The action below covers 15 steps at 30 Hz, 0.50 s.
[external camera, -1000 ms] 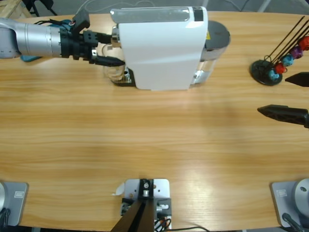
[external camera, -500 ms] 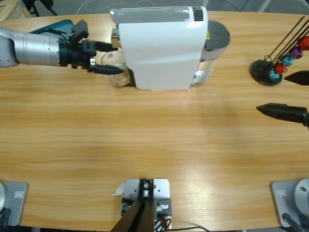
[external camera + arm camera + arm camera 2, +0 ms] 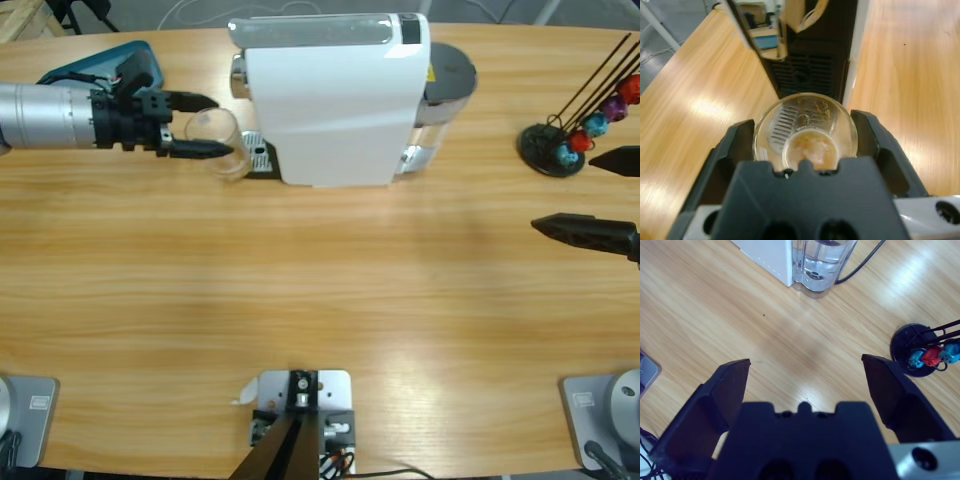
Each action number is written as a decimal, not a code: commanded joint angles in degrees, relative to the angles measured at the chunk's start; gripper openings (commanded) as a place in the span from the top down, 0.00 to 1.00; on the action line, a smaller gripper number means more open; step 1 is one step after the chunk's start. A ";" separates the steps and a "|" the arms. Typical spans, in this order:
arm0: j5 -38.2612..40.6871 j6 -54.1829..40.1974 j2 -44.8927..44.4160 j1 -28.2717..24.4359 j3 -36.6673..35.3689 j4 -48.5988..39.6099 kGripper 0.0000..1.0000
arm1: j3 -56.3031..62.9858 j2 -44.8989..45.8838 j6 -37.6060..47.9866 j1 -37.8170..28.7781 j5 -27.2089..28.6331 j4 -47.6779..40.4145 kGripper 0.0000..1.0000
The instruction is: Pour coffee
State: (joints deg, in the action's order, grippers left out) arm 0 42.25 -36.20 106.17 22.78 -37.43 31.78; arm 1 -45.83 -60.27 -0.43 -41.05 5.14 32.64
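My left gripper (image 3: pixel 205 126) (image 3: pixel 805 137) is shut on a small clear glass (image 3: pixel 217 138) (image 3: pixel 805 131), holding it just left of the white coffee machine (image 3: pixel 335 95) and its black drip tray (image 3: pixel 262 158). A shallow pool of amber-brown coffee (image 3: pixel 809 150) lies in the bottom of the glass. The machine's dark front bay (image 3: pixel 810 55) shows just beyond the glass in the left wrist view. My right gripper (image 3: pixel 585 195) (image 3: pixel 805 375) stands open at the table's right edge, with only bare wood between its jaws.
A black stand with coloured capsules (image 3: pixel 572 135) (image 3: pixel 927 351) sits at the far right. The machine's clear water tank (image 3: pixel 440 95) (image 3: pixel 822 262) is at its right end, with a black cable (image 3: pixel 865 260) trailing off. A teal object (image 3: pixel 100 60) lies behind the left arm.
The left gripper has drawn back to the left with the glass, pulling it off the drip tray and away from the machine. The right gripper has stayed put.
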 commanded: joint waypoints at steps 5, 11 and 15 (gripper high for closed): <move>-5.04 6.00 -6.57 -9.15 5.12 7.45 1.00 | 1.14 -1.70 -0.71 0.44 -0.87 -0.83 0.00; -26.70 14.96 -5.28 -12.47 2.78 14.59 1.00 | 1.25 -1.50 -0.71 0.44 -0.83 -0.91 0.00; -35.82 20.73 -1.54 -13.55 0.02 15.77 1.00 | 1.39 -1.84 -0.71 0.44 -0.78 -1.39 0.00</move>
State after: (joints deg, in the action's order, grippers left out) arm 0 19.57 -22.88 100.88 11.30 -34.26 44.66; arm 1 -45.83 -60.29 -0.53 -41.04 5.14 32.15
